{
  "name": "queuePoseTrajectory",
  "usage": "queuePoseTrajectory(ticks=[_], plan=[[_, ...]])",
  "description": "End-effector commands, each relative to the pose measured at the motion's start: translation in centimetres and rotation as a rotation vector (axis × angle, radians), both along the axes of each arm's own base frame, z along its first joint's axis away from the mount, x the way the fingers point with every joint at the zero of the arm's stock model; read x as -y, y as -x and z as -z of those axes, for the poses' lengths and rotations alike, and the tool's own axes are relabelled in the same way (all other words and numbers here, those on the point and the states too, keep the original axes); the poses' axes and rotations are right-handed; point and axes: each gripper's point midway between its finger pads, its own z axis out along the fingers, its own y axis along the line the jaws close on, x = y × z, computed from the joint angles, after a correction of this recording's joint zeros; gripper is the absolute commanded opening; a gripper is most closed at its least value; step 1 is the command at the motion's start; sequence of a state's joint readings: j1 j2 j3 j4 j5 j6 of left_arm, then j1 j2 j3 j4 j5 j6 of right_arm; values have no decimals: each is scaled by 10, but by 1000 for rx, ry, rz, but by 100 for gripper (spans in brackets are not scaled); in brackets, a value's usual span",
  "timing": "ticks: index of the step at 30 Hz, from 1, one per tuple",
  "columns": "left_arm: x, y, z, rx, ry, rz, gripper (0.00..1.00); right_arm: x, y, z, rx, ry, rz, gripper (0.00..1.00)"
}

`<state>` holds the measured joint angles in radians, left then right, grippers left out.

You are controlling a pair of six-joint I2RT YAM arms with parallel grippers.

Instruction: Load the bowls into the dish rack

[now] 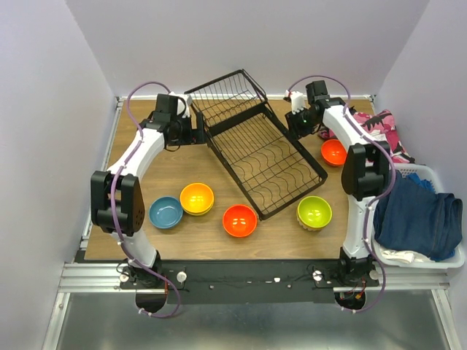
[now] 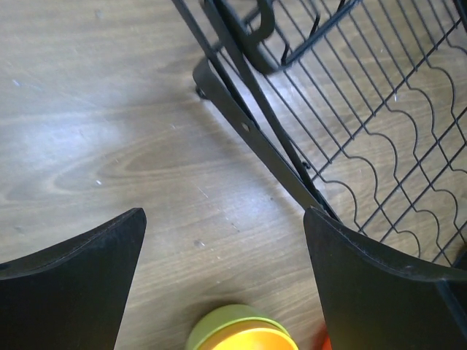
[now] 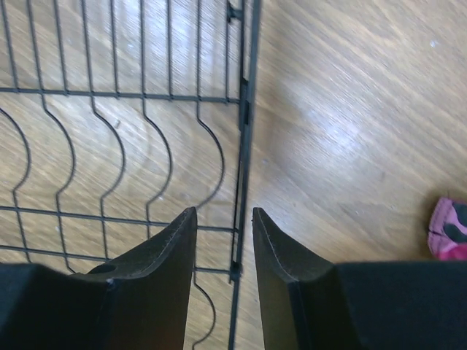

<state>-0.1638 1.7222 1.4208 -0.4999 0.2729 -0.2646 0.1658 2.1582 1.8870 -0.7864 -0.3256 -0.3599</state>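
Now right gripper straddles dish rack.

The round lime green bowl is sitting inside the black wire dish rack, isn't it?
Not quite. The round lime green bowl is sitting on the wooden table, just beside the black wire dish rack, not inside it. The top external view shows this.

The left arm and right arm wore white shells on their long links and black housings at the joints, and a looping lavender cable trailed each. The left gripper and right gripper ended in matte black, wedge-shaped fingers.
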Motion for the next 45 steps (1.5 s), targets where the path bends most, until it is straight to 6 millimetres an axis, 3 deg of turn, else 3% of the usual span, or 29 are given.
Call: queuePoseTrajectory(ticks=[1, 7, 10, 11, 21, 29, 37, 43, 45], plan=[[23, 20, 1, -38, 59, -14, 98, -12, -6, 19, -24, -1, -8, 44], [56, 31, 12, -87, 69, -27, 96, -14, -8, 33, -34, 39, 28, 27], [67, 31, 18, -90, 44, -27, 95, -13, -10, 35, -30, 53, 46, 11], [68, 31, 20, -91, 36, -33, 95, -15, -10, 32, -24, 50, 56, 1], [95, 24, 37, -92, -16, 39, 94, -12, -1, 20, -42, -3, 250, 1], [98, 16, 53, -91, -100, 35, 83, -19, 5, 14, -68, -71, 327, 1], [100, 24, 62, -96, -168, 55, 76, -11, 9, 15, -66, -56, 391, 1], [92, 27, 73, -111, -249, 38, 59, -7, 11, 13, -62, -54, 422, 1], [89, 30, 78, -126, -263, 15, 45, -7, 12, 11, -57, -54, 425, 1]])
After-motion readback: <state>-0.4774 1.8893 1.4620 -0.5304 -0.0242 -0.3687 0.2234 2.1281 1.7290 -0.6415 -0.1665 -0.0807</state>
